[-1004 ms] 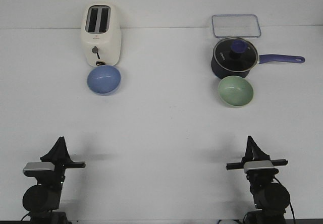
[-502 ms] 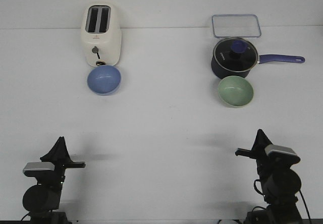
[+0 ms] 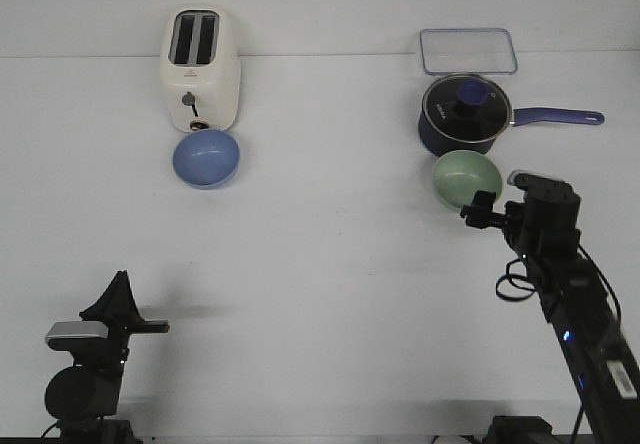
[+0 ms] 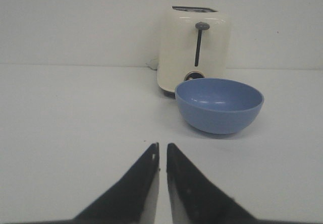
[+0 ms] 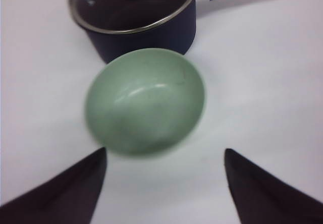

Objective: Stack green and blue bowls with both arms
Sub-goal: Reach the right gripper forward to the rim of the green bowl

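The green bowl (image 3: 466, 180) sits upright on the white table (image 3: 320, 264), just in front of the lidded saucepan (image 3: 466, 114). The right gripper (image 5: 164, 158) hovers beside it, fingers spread wide and apart from its rim. The blue bowl (image 3: 206, 158) stands before the toaster (image 3: 200, 69). The left gripper (image 4: 161, 151), fingers nearly pressed together, rests well back from it.

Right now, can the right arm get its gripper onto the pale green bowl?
Probably yes. The right gripper is open, just short of the pale green round bowl, nothing between them. The dark navy saucepan sits close behind the bowl, so the far rim looks tight; the near rim looks free.
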